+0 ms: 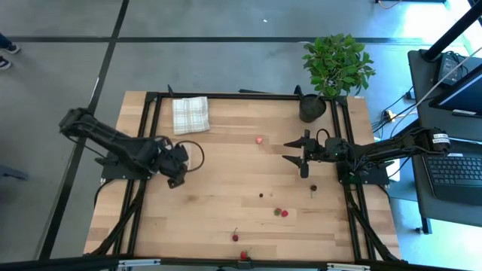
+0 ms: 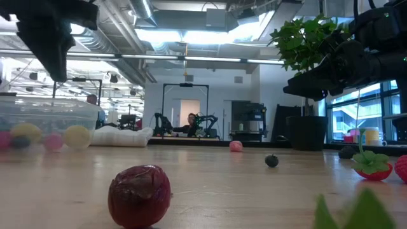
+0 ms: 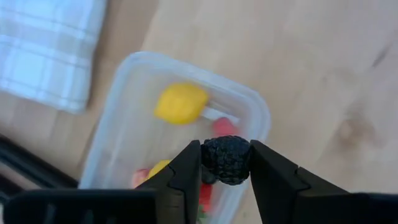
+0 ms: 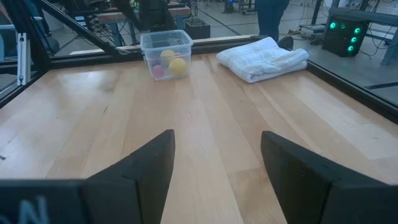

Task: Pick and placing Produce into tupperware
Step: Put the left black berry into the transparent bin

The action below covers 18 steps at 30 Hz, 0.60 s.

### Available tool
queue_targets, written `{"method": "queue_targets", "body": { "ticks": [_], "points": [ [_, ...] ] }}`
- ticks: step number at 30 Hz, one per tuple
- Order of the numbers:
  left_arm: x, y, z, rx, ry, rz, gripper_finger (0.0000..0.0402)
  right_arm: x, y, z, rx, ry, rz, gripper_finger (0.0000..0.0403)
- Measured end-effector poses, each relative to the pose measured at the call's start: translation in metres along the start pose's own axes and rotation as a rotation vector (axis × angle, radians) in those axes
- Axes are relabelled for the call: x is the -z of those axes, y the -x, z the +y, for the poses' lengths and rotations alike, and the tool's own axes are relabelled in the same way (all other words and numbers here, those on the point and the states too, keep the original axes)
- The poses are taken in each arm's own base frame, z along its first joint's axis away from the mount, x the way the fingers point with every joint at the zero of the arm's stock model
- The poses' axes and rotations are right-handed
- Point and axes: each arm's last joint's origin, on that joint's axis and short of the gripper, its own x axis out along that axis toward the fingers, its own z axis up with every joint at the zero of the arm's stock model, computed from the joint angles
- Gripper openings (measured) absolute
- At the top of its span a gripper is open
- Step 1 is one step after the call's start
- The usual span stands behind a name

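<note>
Left gripper (image 3: pixel 225 163) pinched a dark bumpy berry (image 3: pixel 226 159) right above the tupperware (image 3: pixel 124 106), near its rim. Risk: released there, it could clip the edge and roll onto the table (container looked light). Right gripper (image 4: pixel 217 163) idled wide apart, holding nothing.

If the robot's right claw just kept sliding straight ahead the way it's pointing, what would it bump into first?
Probably nothing nearby: ahead of the open right gripper lies bare wooden table. Farther on, the small clear plastic container sits to one side of that line and the folded white checked cloth to the other, though depth is hard to judge.
</note>
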Motion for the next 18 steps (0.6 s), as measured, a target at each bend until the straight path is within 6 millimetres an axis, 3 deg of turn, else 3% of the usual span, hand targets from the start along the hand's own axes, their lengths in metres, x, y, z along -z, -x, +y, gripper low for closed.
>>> {"method": "queue_targets", "body": {
  "ticks": [8,18],
  "points": [
    [-0.007,-0.018,0.019,-0.044,-0.019,0.067,0.0111,0.0,0.0,0.0,0.0,-0.001,0.0,0.024],
    [0.015,-0.067,0.039,0.043,0.077,0.113,0.0117,0.001,0.0,0.0,0.001,-0.001,0.009,0.024]
  ]
}}
